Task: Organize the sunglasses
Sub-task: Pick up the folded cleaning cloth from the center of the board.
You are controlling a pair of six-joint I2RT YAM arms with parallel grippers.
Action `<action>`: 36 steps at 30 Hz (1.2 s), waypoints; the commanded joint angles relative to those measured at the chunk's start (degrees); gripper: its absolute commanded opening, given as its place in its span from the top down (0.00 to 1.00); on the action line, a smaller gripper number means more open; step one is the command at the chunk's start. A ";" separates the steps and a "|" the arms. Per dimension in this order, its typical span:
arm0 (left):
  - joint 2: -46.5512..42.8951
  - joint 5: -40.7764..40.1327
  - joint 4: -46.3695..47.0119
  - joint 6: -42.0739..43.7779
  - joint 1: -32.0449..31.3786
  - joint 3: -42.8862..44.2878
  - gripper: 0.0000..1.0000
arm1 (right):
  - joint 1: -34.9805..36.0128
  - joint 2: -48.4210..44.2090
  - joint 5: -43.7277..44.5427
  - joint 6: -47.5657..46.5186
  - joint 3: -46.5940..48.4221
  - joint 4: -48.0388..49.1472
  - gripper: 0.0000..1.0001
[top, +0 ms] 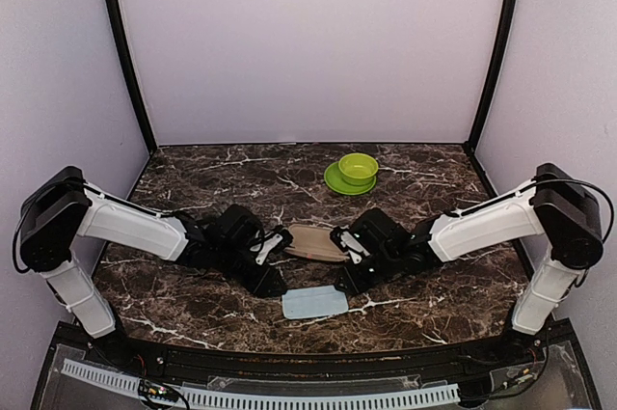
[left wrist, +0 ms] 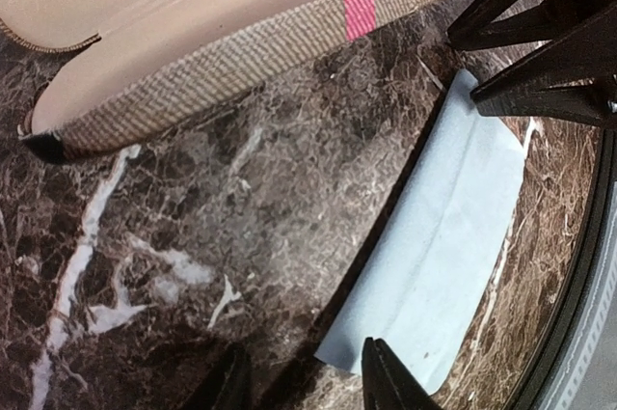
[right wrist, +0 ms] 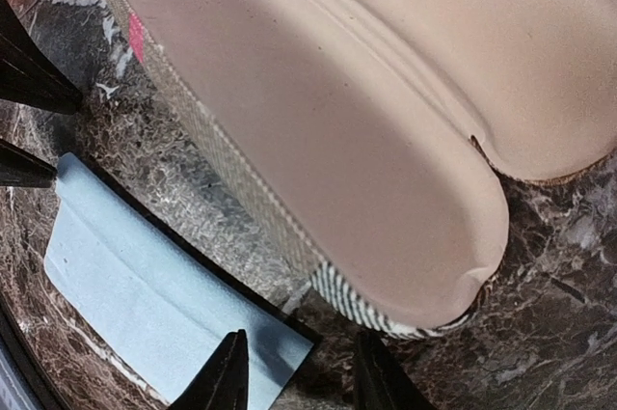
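A tan sunglasses case with a woven plaid edge lies at the table's middle, between the two grippers. No sunglasses show in any view. A light blue cloth lies flat just in front of the case. My left gripper is open and empty, low over the table at the cloth's left corner. In the left wrist view the cloth is ahead and the case beyond. My right gripper is open and empty at the cloth's right corner. The right wrist view shows the cloth and the case.
A green bowl stands on a green plate at the back, right of centre. Black frame posts stand at both back corners. The dark marble table ends at a black front rail.
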 commanded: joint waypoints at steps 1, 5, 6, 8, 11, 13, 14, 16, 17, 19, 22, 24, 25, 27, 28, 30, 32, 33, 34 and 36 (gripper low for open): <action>0.37 0.47 0.75 0.99 -0.37 0.53 0.61 | 0.34 1.50 -0.43 -1.09 1.36 1.70 0.65; 0.63 1.00 1.16 1.06 -0.37 0.64 0.62 | 0.44 2.11 -1.02 -1.78 1.57 1.26 0.70; 0.70 1.12 1.27 1.03 -0.37 0.58 0.63 | 0.45 2.18 -1.08 -1.91 1.63 1.11 0.71; 0.89 1.50 1.50 0.86 -0.37 0.59 0.65 | 0.53 2.11 -1.10 -2.03 1.66 0.92 0.74; 0.94 2.02 1.78 0.70 -0.44 0.32 0.68 | 0.51 1.95 -1.09 -2.01 1.37 0.95 0.76; 0.89 2.41 1.83 0.67 -0.45 0.16 0.69 | 0.49 1.91 -1.08 -2.01 1.42 0.86 0.78; 0.89 2.46 1.82 0.70 -0.45 0.10 0.70 | 0.51 1.99 -1.15 -2.03 1.41 0.90 0.78; 0.97 2.68 1.77 0.88 -0.54 0.04 0.71 | 0.62 2.13 -1.17 -2.12 1.46 1.05 0.79; 0.98 2.74 1.72 0.86 -0.59 0.11 0.72 | 0.61 2.21 -1.16 -2.12 1.49 1.12 0.79; 1.06 2.76 1.75 0.82 -0.63 0.19 0.73 | 0.60 2.38 -1.22 -2.13 1.59 1.15 0.80; 1.31 2.65 1.95 0.73 -0.63 0.33 0.75 | 0.56 2.58 -1.26 -2.12 1.68 1.21 0.82; 1.62 2.78 1.88 0.88 -0.63 0.53 0.77 | 0.60 2.73 -1.26 -2.18 1.83 1.18 0.83; 1.74 2.94 1.86 0.94 -0.63 0.61 0.77 | 0.60 2.77 -1.26 -2.18 1.85 1.10 0.84; 2.05 3.22 1.96 1.01 -0.71 0.66 0.78 | 0.60 2.71 -1.21 -2.05 1.98 1.07 0.85; 2.15 3.31 1.98 1.00 -0.72 0.79 0.79 | 0.62 2.70 -1.18 -2.03 1.95 1.07 0.85; 2.49 3.48 1.95 1.09 -0.72 0.88 0.80 | 0.62 2.73 -1.33 -1.87 1.98 1.21 0.86; 2.52 3.58 1.94 1.11 -0.72 0.98 0.82 | 0.62 2.72 -1.27 -1.72 1.98 1.21 0.87; 2.48 3.59 1.94 1.08 -0.72 1.03 0.84 | 0.62 2.62 -1.34 -1.69 1.95 1.21 0.88; 2.43 3.59 1.80 1.17 -0.72 1.01 0.85 | 0.62 2.58 -1.35 -1.59 1.98 1.21 0.89; 2.31 3.60 1.69 1.16 -0.74 1.16 0.88 | 0.60 2.35 -1.35 -1.50 1.94 1.16 0.90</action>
